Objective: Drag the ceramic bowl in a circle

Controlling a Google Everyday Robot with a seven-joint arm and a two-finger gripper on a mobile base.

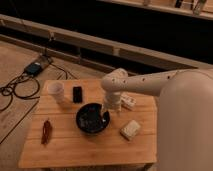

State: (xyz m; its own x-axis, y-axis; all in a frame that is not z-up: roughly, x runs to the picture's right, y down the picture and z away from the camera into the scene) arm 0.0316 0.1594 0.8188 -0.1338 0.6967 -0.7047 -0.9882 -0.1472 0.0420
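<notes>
The ceramic bowl (91, 120) is round, shallow and glossy black. It sits near the middle of the wooden table (70, 150). My white arm reaches in from the right and bends down over the table. Its gripper (106, 115) hangs at the bowl's right rim, open, with its tip touching or just inside the rim. I cannot tell whether a finger is on each side of the rim.
A small white cup (56, 91) and a black rectangular object (77, 94) stand behind the bowl to the left. A white bottle (129, 102) lies right of the gripper and a pale block (131, 130) lies front right. A reddish strip (46, 131) lies front left. Cables (15, 90) trail on the floor.
</notes>
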